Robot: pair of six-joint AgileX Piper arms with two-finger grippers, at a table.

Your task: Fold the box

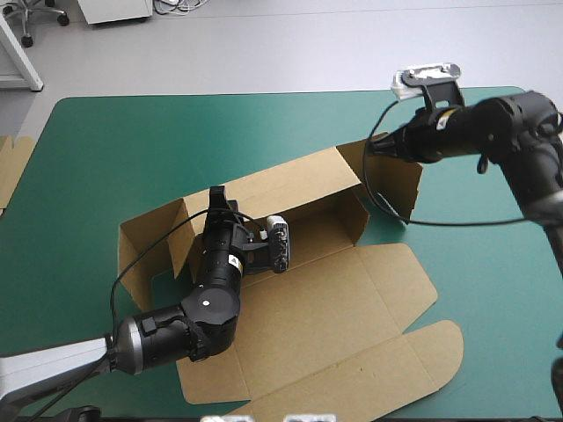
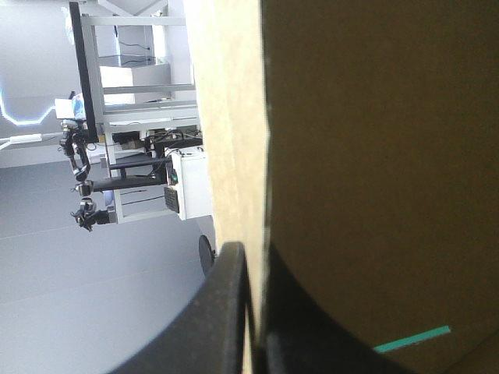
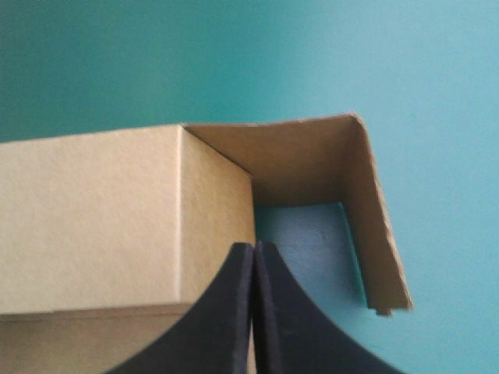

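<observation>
Left jaws pinch raised box (image 1: 352,290) wall; right jaws shut on nothing beside far corner; teal-green cover (image 1: 132,149) beneath

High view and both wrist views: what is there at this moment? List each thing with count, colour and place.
box: one, brown, mid-table; far wall and end flaps raised, lid flat toward the near edge.
spare board: one edge showing, brown, at the table's left edge.
table cover: one, teal-green, under everything.
left gripper: one, black fingers, shut on the box's raised far wall.
right gripper: one, black fingers, shut on nothing beside the box's far right corner.
</observation>
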